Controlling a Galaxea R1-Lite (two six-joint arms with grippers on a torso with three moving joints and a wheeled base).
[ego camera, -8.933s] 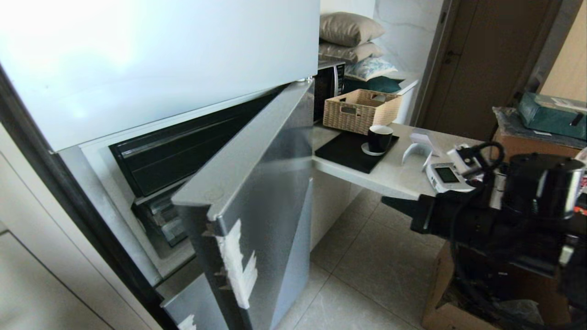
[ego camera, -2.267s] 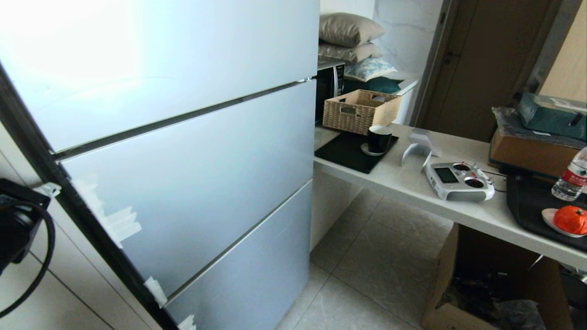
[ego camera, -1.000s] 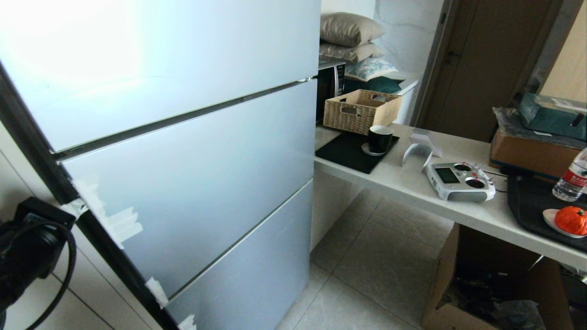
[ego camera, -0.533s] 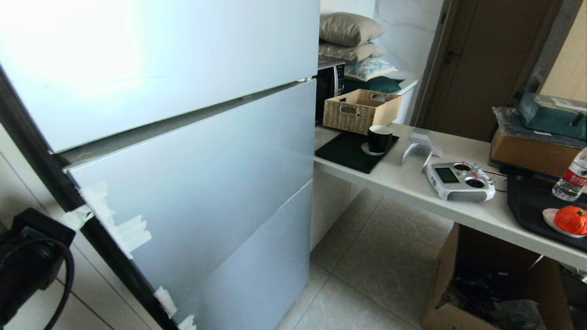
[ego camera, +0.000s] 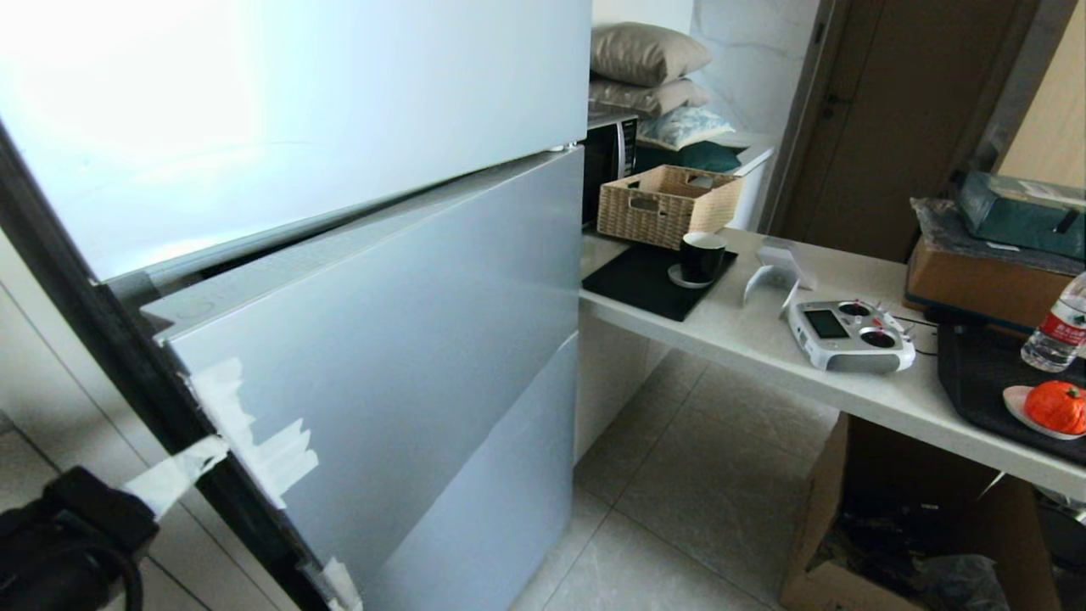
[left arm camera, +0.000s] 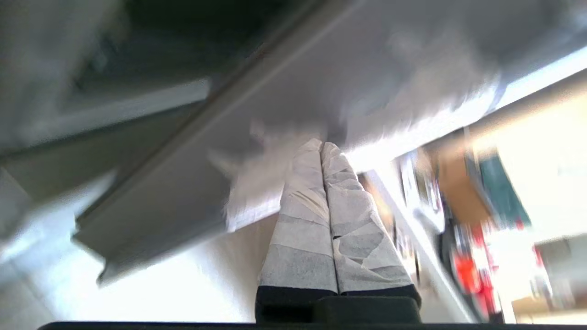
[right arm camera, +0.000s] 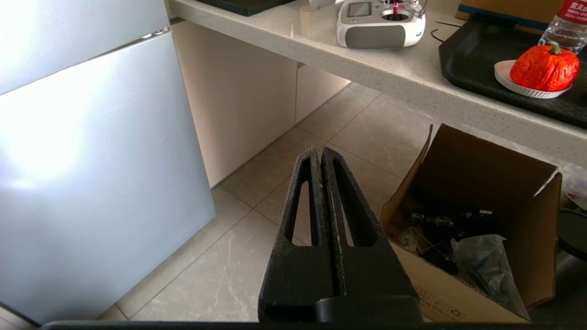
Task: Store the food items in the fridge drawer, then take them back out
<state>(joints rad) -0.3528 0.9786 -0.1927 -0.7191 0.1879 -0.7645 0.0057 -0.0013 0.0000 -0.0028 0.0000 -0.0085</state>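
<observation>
**Now the fridge door stands ajar**

The middle fridge door (ego camera: 382,339) is swung out at its left edge, a dark gap above it. Open floor (ego camera: 679,509) lies between fridge and surface (ego camera: 764,339). The left tool (left arm camera: 321,149), clenched, touches the door edge. The right tool (right arm camera: 319,153) hangs clenched, empty. The orange food item (ego camera: 1055,406) sits on a saucer (right arm camera: 504,75).

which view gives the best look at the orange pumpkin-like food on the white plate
The right wrist view: the orange food item shows whole and sharp on its small white plate, green stem visible. The head view has it at the right edge, partly cut off. The left wrist view is blurred; it cannot be made out there.
</observation>
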